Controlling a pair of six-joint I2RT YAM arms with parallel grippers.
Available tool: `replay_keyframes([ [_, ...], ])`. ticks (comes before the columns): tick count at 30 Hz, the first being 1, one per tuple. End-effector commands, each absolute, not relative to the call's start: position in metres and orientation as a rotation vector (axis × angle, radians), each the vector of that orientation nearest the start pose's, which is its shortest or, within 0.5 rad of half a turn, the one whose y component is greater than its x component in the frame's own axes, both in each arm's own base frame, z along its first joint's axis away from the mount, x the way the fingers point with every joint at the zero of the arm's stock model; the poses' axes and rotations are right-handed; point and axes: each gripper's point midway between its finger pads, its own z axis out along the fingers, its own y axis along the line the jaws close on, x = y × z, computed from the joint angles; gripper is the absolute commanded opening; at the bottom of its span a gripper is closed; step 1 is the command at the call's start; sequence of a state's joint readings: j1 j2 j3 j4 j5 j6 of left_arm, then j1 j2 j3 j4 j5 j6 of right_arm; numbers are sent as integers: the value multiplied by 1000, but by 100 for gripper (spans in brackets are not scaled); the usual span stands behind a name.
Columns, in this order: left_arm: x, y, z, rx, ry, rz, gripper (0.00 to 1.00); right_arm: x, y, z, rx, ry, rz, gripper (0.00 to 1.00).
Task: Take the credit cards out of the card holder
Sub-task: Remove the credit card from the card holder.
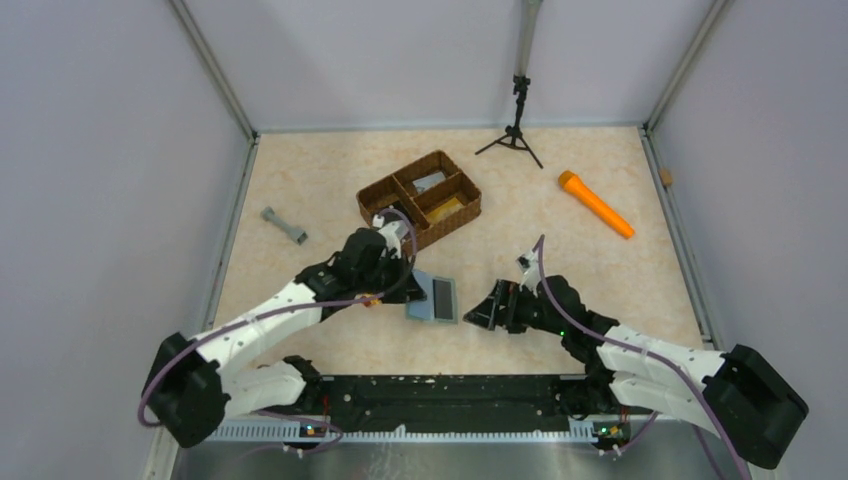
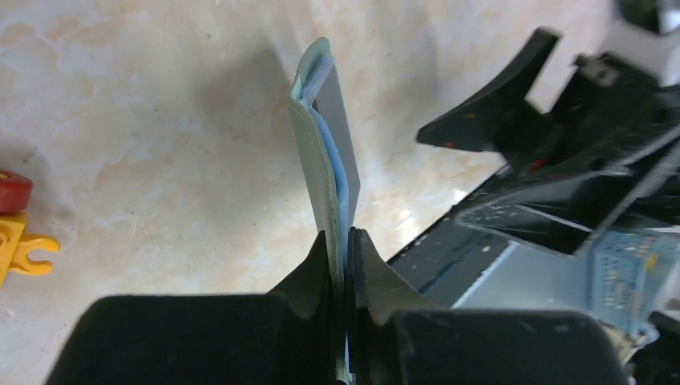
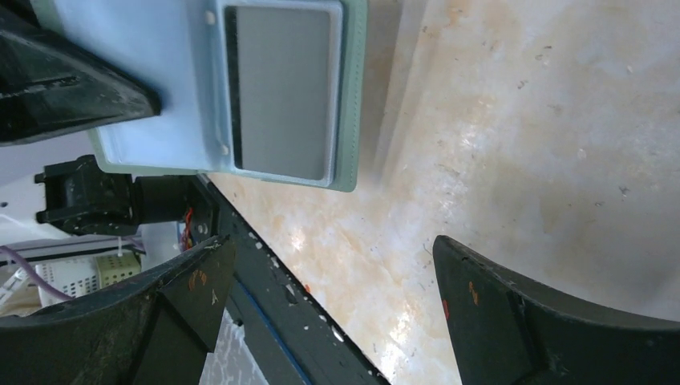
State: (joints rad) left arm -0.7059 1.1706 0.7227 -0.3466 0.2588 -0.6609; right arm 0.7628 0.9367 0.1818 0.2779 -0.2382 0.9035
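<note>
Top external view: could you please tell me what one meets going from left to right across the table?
In order: grey dumbbell-shaped piece → card holder → small black tripod → orange cylinder.

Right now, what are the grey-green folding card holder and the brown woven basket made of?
The grey-green folding card holder looks like soft matte leather or imitation, judging by its stitched edge; its pale blue pocket seems clear plastic. The brown woven basket looks like wicker, from its weave.
</note>
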Motion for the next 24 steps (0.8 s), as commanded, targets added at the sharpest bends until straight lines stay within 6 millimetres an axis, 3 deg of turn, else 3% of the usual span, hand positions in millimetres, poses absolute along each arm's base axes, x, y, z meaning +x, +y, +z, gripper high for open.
replay_keyframes([
  [1, 198, -259, 173, 140, 2248, -1263, 0, 167, 262, 114, 3, 2125, 1337, 96],
  [10, 187, -259, 227, 163, 2017, -1591, 0, 172, 267, 188, 97, 1813, 1588, 97],
  [17, 178, -261, 252, 201, 1921, -1693, 0, 190, 263, 190, 188, 1860, 1482, 97],
  [20, 175, -262, 259, 214, 1882, -1737, 0, 192, 260, 201, 202, 1799, 1501, 97],
  [24, 169, -265, 265, 245, 1847, -1818, 0, 188, 263, 223, 192, 1722, 1583, 78],
])
